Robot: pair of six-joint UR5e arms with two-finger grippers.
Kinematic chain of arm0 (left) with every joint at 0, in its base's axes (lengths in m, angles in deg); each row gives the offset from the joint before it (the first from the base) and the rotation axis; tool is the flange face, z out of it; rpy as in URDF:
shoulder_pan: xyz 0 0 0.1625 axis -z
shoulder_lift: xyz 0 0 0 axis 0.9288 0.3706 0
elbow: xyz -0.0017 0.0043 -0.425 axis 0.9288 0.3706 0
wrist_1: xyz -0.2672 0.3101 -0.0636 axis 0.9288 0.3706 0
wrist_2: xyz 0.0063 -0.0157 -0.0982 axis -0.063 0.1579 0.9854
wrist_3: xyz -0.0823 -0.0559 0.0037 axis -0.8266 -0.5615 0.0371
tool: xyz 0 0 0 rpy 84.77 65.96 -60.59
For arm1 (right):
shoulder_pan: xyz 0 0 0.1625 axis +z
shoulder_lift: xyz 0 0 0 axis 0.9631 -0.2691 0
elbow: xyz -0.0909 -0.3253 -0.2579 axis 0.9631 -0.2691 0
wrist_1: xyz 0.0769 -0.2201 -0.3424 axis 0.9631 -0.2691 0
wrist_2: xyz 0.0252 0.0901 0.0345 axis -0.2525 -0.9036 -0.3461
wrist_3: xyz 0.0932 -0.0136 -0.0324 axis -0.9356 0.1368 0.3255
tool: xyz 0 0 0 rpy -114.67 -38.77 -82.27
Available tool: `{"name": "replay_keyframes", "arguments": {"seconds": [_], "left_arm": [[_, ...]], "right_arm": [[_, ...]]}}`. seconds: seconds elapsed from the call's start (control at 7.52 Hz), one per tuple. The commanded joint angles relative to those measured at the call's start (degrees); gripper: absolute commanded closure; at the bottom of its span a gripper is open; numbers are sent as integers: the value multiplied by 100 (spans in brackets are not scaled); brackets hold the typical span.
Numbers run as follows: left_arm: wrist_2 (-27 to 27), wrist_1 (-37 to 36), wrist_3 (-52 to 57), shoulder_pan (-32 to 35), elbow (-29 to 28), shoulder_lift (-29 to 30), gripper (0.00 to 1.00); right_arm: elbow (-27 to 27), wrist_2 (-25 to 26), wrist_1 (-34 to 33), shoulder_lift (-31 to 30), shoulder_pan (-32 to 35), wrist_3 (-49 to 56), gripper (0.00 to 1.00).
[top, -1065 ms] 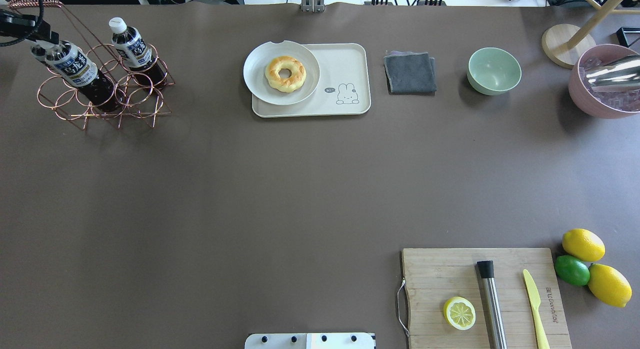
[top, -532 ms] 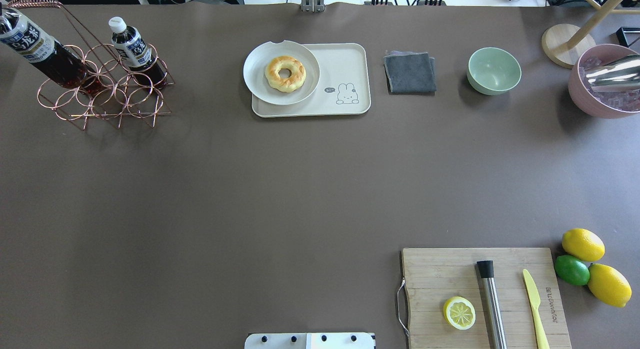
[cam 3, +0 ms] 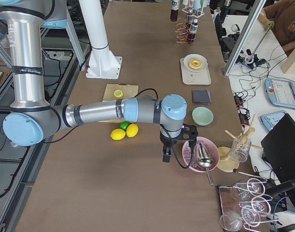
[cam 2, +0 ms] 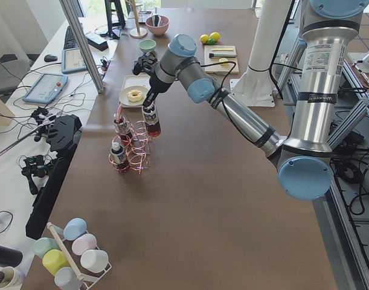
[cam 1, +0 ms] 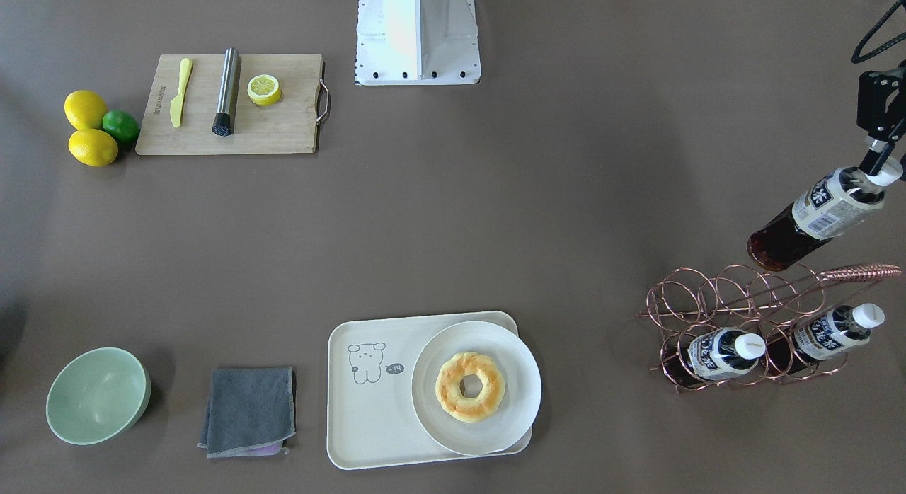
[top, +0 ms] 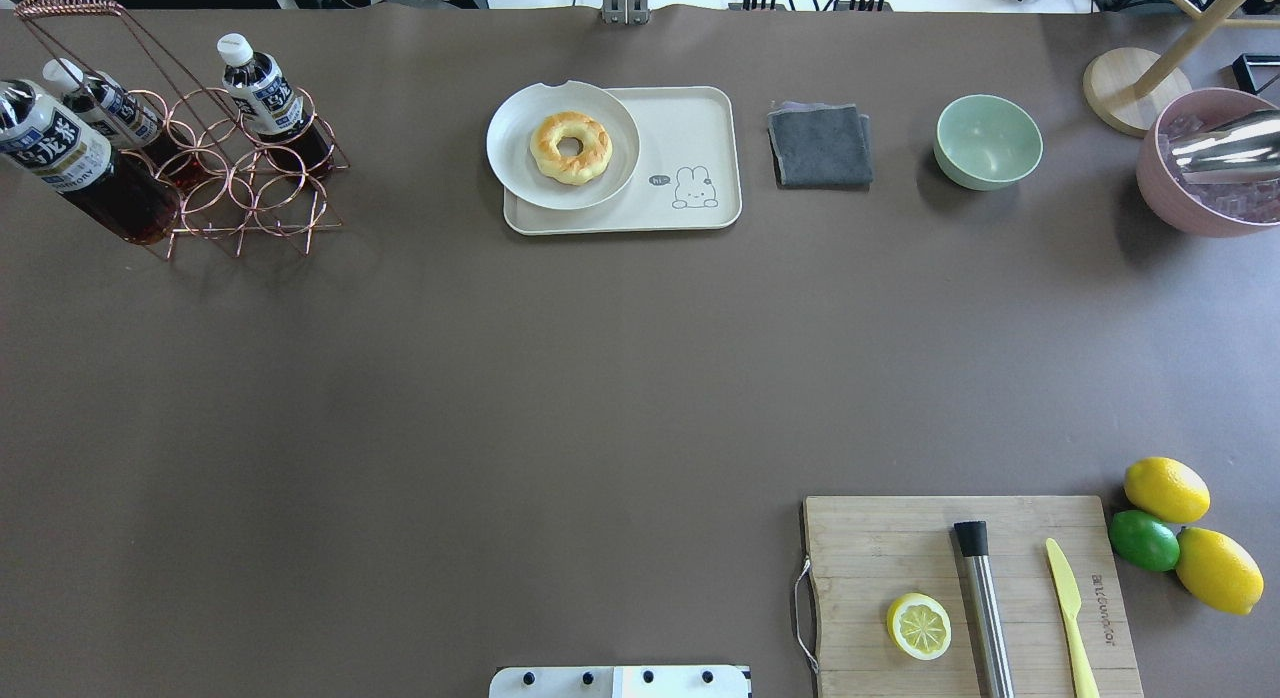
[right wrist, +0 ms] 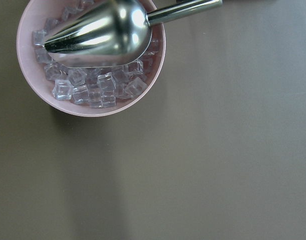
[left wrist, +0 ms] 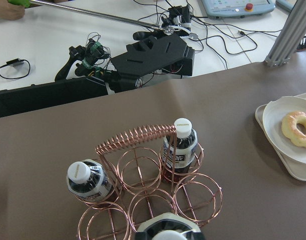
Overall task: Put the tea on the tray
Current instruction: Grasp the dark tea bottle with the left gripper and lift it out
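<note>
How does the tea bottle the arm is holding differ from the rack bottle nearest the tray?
The held bottle hangs in the air above the wire rack; the rack bottle sits in a ring. The left tool grips the held bottle at its cap; nothing touches the rack bottle. Both hold dark tea under white caps.

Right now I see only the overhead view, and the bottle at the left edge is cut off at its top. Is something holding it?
Observer: Yes. In the front view the left end effector grips the bottle at its white cap, and the bottle hangs tilted.
Operator: And the right arm? It is not in my view.
Observer: The right side view shows the right end effector high above the table, near the pink bowl. It is open.
</note>
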Motion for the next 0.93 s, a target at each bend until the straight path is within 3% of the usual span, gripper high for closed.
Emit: {"name": "replay_keyframes", "arguments": {"seconds": [0.0,0.13,0.27,0.53,0.8], "left_arm": [[-48,-48,-312,-527,170,10,100],[-109,-213,-567,-781,301,141,100],[-423,-859,-795,-1184,528,517,100],[-1065,-2895,-1216,-1896,829,1946,100],[-2161,-3438,-2436,-3194,577,3002,100]], "right_arm": [[136,12,74,-16,-7,-42,0],[136,20,109,27,-7,-42,0],[136,203,100,141,-16,-24,0],[215,126,83,230,-16,-51,0],[233,100,48,343,-24,-16,0]]}}
